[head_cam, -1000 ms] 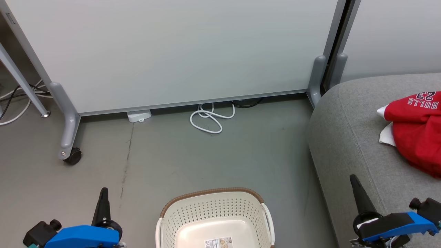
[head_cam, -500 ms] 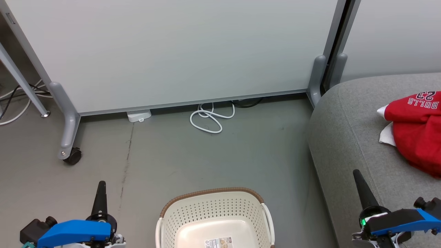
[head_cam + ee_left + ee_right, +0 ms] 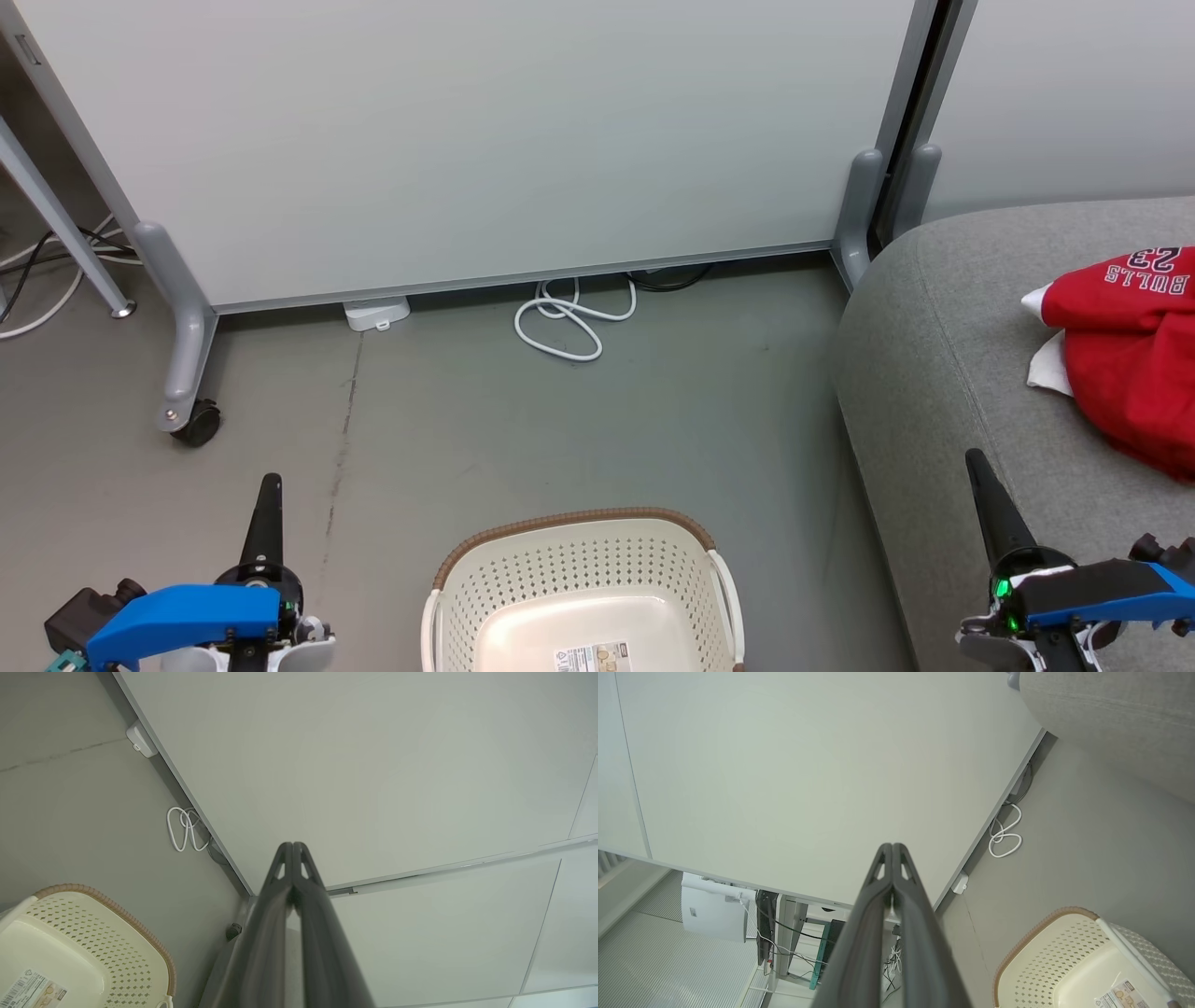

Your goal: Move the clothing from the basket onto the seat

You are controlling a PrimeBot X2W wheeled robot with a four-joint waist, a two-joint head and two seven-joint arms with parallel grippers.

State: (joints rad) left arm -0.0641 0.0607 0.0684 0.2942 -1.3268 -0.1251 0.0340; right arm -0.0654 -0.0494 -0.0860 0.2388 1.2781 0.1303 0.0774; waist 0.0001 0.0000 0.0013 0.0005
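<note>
The red clothing (image 3: 1130, 359) with "BULLS 23" lettering and a white part lies on the grey seat (image 3: 943, 373) at the right edge of the head view. The cream basket (image 3: 579, 551) with a brown rim stands on the floor at bottom centre, and the part of its inside that I see holds only a label. My left gripper (image 3: 269, 483) is shut, left of the basket, holding nothing. My right gripper (image 3: 976, 457) is shut over the seat's front edge, apart from the clothing. The basket (image 3: 93, 947) shows in the left wrist view and the basket (image 3: 1069, 952) in the right wrist view.
A pale partition panel (image 3: 467, 140) on castor feet stands behind the basket. A white cable loop (image 3: 569, 322) and a white power block (image 3: 376, 314) lie at its base. More cables (image 3: 37, 271) trail at far left. Grey floor (image 3: 560, 429) lies between panel and basket.
Both grippers have shifted slightly: the left one drifted left and its tip rose in the view, the right one moved a little right and upward. Clothing, basket and seat stay put.
</note>
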